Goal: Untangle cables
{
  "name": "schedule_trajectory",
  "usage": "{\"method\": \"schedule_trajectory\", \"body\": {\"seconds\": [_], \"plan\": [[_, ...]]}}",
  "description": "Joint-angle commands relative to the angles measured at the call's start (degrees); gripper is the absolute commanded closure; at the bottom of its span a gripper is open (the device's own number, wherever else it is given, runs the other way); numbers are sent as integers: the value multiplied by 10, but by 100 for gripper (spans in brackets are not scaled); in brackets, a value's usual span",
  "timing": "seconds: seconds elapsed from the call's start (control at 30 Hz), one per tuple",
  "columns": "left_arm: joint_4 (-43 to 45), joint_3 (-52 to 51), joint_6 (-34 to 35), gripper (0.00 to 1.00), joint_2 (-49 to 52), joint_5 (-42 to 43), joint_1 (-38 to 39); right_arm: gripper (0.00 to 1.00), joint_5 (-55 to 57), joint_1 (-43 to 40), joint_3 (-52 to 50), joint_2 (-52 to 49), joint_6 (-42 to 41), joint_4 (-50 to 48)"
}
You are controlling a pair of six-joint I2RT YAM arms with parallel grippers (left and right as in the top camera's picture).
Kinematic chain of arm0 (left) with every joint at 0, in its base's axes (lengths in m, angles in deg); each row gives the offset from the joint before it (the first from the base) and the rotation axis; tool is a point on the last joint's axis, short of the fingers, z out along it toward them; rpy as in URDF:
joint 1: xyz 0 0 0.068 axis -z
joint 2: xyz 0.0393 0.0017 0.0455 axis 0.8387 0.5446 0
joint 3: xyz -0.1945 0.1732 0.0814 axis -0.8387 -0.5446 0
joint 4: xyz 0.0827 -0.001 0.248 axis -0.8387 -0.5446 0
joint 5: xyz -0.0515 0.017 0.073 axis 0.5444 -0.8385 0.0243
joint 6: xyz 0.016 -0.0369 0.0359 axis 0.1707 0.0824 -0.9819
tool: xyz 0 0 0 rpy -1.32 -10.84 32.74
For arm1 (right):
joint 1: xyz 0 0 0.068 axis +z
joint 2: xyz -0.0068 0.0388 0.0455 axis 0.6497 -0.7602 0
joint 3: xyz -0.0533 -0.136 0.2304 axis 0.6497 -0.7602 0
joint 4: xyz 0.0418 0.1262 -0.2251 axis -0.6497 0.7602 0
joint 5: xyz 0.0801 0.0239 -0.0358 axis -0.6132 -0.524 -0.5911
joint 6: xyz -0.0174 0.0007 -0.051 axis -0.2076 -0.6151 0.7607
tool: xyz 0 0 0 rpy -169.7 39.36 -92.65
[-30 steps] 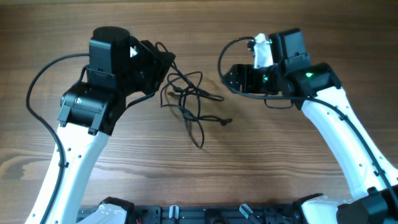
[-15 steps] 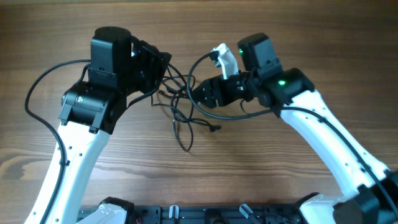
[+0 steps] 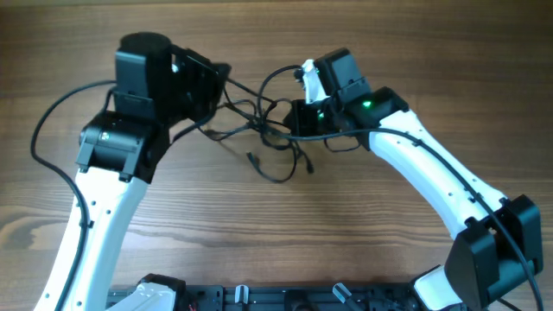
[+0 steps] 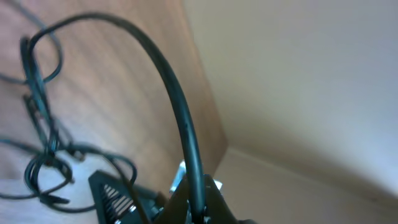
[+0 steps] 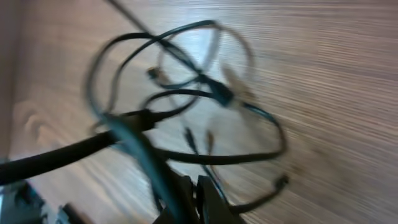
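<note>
Evidently little is untangled: the cables are seen bunched toward twelve o'clock on the table, stretched between the left gripper at nine and the right gripper at three, both jaws clamped on strands.

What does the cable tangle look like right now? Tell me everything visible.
The cables are thin, black, rubbery-looking cords knotted into one loose tangle on the wooden table, stretched between the left claw and right claw, both apparently closed on strands. Loops overlap mid-tangle; two small plug ends trail free on the wood.
</note>
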Motion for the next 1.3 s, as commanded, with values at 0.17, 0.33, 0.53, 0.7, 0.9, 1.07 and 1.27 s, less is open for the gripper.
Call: {"method": "schedule_trajectory", "body": {"seconds": [0.17, 0.33, 0.53, 0.7, 0.9, 1.07, 1.27], "plan": [[119, 13, 8, 96, -82, 37, -73, 96, 95, -47, -9, -12, -69, 48], [99, 13, 7, 96, -119, 37, -133, 96, 89, -90, -33, -18, -74, 58], [-56, 13, -17, 96, -99, 36, -144, 96, -238, -106, -10, -11, 156, 46], [-122, 13, -86, 96, -17, 37, -109, 96, -299, -48, 9, 32, 180, 62], [-123, 13, -132, 96, 75, 37, -68, 96, -353, -38, 25, 125, 142, 39], [-124, 13, -176, 96, 93, 31, -63, 96, -351, -74, 25, 203, 36, -49], [-123, 13, -270, 96, 93, 28, -62, 96, -254, -134, 24, 228, -31, -41]]}}
